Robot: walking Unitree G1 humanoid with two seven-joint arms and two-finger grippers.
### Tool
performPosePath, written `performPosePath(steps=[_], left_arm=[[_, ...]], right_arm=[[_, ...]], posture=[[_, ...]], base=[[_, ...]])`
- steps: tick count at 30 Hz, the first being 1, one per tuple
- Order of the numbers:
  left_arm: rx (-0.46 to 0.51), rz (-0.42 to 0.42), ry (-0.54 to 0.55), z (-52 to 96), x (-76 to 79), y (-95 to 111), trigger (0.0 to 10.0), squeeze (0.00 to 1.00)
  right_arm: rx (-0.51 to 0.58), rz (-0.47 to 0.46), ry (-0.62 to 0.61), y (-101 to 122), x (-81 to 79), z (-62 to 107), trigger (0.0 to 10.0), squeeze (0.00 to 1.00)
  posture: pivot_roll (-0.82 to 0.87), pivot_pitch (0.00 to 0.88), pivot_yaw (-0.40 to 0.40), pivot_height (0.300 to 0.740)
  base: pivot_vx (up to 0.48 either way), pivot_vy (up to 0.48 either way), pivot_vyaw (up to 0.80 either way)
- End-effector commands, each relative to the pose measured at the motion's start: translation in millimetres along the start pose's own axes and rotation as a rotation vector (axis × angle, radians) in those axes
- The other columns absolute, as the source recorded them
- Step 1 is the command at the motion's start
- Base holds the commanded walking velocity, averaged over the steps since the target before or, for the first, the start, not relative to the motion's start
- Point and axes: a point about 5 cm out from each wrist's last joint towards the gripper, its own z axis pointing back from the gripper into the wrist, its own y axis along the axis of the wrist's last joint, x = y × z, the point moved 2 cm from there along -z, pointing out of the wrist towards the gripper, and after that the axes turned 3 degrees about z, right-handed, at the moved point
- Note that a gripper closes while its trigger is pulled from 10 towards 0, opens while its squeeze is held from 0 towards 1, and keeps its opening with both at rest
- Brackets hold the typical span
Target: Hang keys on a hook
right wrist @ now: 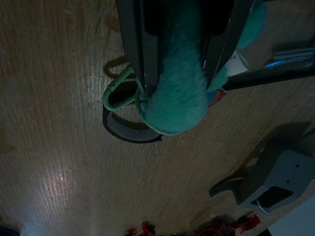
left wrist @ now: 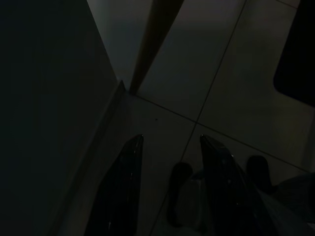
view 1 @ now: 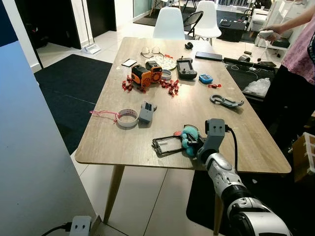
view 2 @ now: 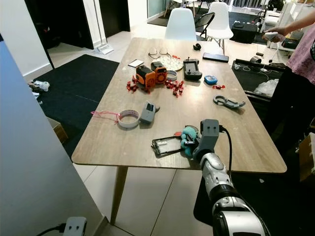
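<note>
The keys carry a teal plush fob [right wrist: 174, 93] and a pale green clip loop [right wrist: 116, 92]. The bundle lies near the front edge of the wooden table [view 1: 113, 142], just beside a black rectangular card holder [view 1: 167, 145]. In the right wrist view the plush sits between the two black fingers, and a dark ring [right wrist: 129, 130] lies on the wood under it.

The right gripper [view 1: 193, 143] is clamped on the plush fob, its fingers pressing the soft body on both sides. The step in hand appears to be securing the keys for the lift.

To do this step well:
- Keep the clamp firm. Plush compresses and may slip under the hanging weight of the keys.
- Lift straight up off the table so that the loop and ring hang free below the fingers.
- Check that the card holder does not rise with the bundle; the two lie very close together.
- Leave the green loop exposed, since it is the likely part to go over a hook.

No hook can be made out in these frames, so one has to be found after the lift.

The right arm reaches forward and down over the table edge, wrist bent toward the surface. The left gripper [left wrist: 170, 189] hangs idle over the tiled floor beside a table leg, fingers apart.
</note>
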Motion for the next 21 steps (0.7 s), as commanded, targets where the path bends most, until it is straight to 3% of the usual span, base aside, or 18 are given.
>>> performPosePath(steps=[1,5,7,8,9,10,13,14,16,17,19,20,21], left_arm=[[-0.040,-0.010,-0.016,2.9,4.2,-9.8,10.0,0.00],[-0.043,-0.010,-0.014,3.1,3.9,-10.4,10.0,0.00],[-0.046,-0.009,-0.008,3.5,2.5,-11.0,10.0,0.00],[-0.046,-0.009,-0.008,3.5,2.5,-11.0,10.0,0.00],[-0.046,-0.009,-0.004,3.9,1.7,-11.4,10.0,0.00],[-0.047,-0.008,0.000,4.5,0.7,-12.0,10.0,0.00],[-0.050,-0.006,0.006,5.9,-1.4,-13.6,10.0,0.00],[-0.050,-0.006,0.006,5.9,-1.4,-13.6,10.0,0.00],[-0.053,-0.005,0.010,6.9,-3.3,-14.7,10.0,0.00],[-0.053,-0.005,0.010,6.9,-3.3,-14.7,10.0,0.00],[-0.057,-0.003,0.013,7.5,-5.0,-15.3,10.0,0.00],[-0.057,-0.003,0.013,7.5,-5.0,-15.3,10.0,0.00],[-0.058,-0.002,0.014,7.6,-5.6,-15.5,10.0,0.00]], right_arm=[[-0.148,-0.045,-0.052,-37.7,9.3,13.2,0.0,0.00],[-0.098,-0.064,-0.071,-28.8,13.3,11.8,0.0,0.00],[0.171,-0.124,-0.143,16.6,31.7,11.2,0.0,0.00],[0.171,-0.124,-0.143,16.6,31.7,11.2,0.0,0.00],[0.302,-0.142,-0.195,40.0,45.2,15.8,0.0,0.00],[0.426,-0.155,-0.262,63.1,63.0,24.6,0.0,0.00],[0.613,-0.171,-0.390,97.6,97.9,48.1,0.0,0.00],[0.613,-0.171,-0.390,97.6,97.9,48.1,0.0,0.00],[0.702,-0.158,-0.474,113.4,121.2,68.3,0.0,0.00],[0.702,-0.158,-0.474,113.4,121.2,68.3,0.0,0.00],[0.749,-0.123,-0.582,119.5,148.5,93.6,0.0,0.00],[0.749,-0.123,-0.582,119.5,148.5,93.6,0.0,0.00],[0.752,-0.093,-0.647,118.4,163.9,108.5,0.0,0.00]], posture=[[0.06,0.097,-0.052,0.740],[0.06,0.096,-0.052,0.740],[0.07,0.096,-0.051,0.740],[0.07,0.096,-0.051,0.740],[0.07,0.095,-0.050,0.740],[0.07,0.094,-0.048,0.740],[0.07,0.092,-0.049,0.740],[0.07,0.092,-0.049,0.740],[0.06,0.090,-0.048,0.740],[0.06,0.090,-0.048,0.740],[0.06,0.081,-0.049,0.740],[0.06,0.081,-0.049,0.740],[0.06,0.079,-0.049,0.740]], base=[[0.000,0.000,0.00],[0.000,0.000,0.00],[0.000,0.000,0.00],[0.000,0.000,0.00],[0.000,0.000,0.00],[0.000,0.000,0.00],[0.000,0.000,0.00],[0.000,0.000,0.00],[0.000,0.000,0.00],[0.000,0.000,0.00],[0.000,0.000,0.00],[0.000,0.000,0.00],[0.000,0.000,0.00]])
